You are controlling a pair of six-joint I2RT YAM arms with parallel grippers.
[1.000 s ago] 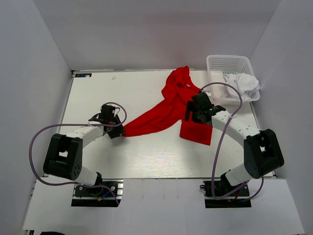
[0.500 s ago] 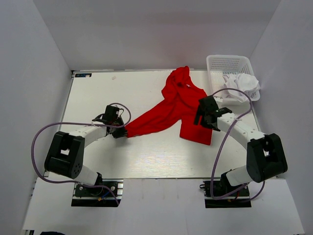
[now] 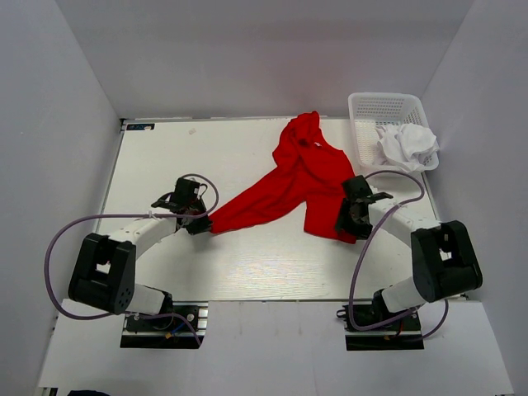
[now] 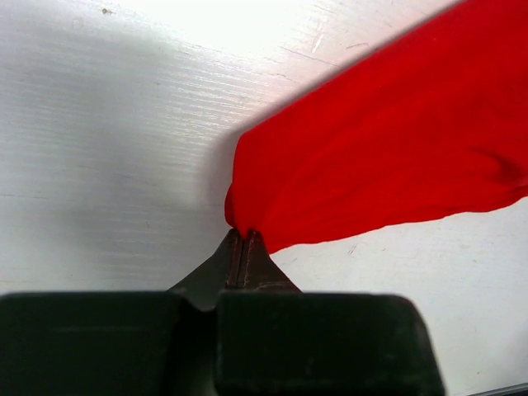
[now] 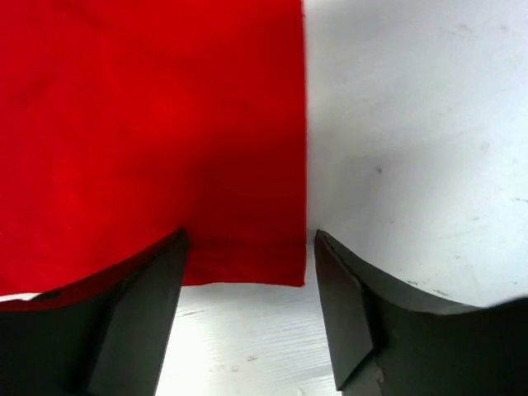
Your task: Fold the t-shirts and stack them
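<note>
The red t-shirt [image 3: 301,177] lies crumpled across the middle of the table, one end stretched toward the left. My left gripper [image 3: 203,223] is shut on that left tip; in the left wrist view the fingertips [image 4: 244,243] pinch the red cloth [image 4: 388,140]. My right gripper [image 3: 345,224] is open, low over the shirt's near right corner. In the right wrist view that hemmed corner [image 5: 256,260] lies between the spread fingers [image 5: 169,264], unpinched. The white t-shirt [image 3: 408,142] sits bunched in the basket.
The white mesh basket [image 3: 384,106] stands at the back right corner of the table. White walls enclose the table on three sides. Purple cables loop from both arms over the table.
My right gripper has moved from over the shirt's middle down to its near right corner. My left gripper has closed on the left tip and has shifted slightly.
</note>
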